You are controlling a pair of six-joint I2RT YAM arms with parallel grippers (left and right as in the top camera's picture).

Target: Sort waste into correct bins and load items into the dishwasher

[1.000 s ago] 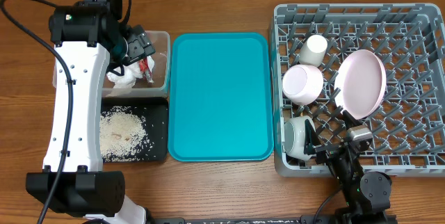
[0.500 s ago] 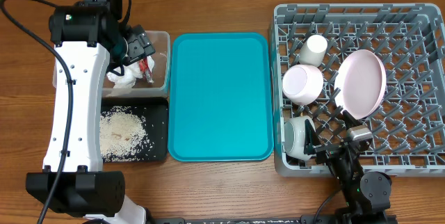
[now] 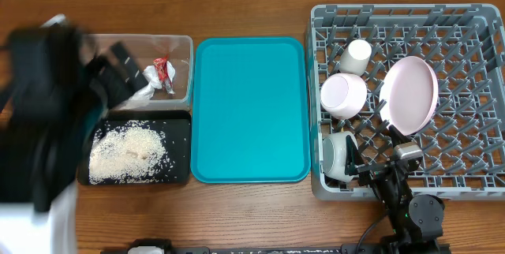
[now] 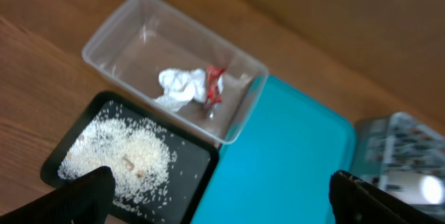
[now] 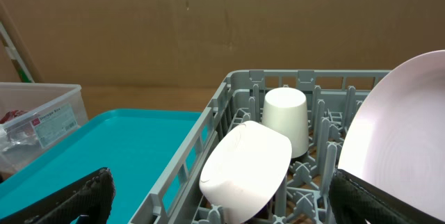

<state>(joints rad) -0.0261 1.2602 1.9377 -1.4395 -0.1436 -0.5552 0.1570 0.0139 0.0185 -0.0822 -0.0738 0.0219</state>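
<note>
The clear tub [image 3: 183, 45] holds the crumpled white napkin [image 3: 146, 78] and the red wrapper [image 3: 163, 68]; both also show in the left wrist view, napkin [image 4: 178, 85] and wrapper [image 4: 214, 85]. The rice [image 3: 126, 151] lies in the black tray [image 3: 180, 147]. The grey rack [image 3: 473, 177] holds the pink plate [image 3: 409, 92], the white bowl [image 3: 343, 95] and the white cup [image 3: 357, 55]. My left gripper [image 3: 118, 72] is blurred, open and empty, at the tub's left end. My right gripper [image 5: 219, 206] is open and empty at the rack's front edge. The chopsticks are out of view.
The empty teal serving tray [image 3: 248, 108] lies between the bins and the rack. A white rounded thing [image 3: 338, 155] sits at the rack's front left corner beside my right gripper. Bare wooden table runs along the front and back.
My left arm has swung left and toward the front from above the clear tub and is blurred with motion. Most of the black tray now shows. My right arm has not moved.
</note>
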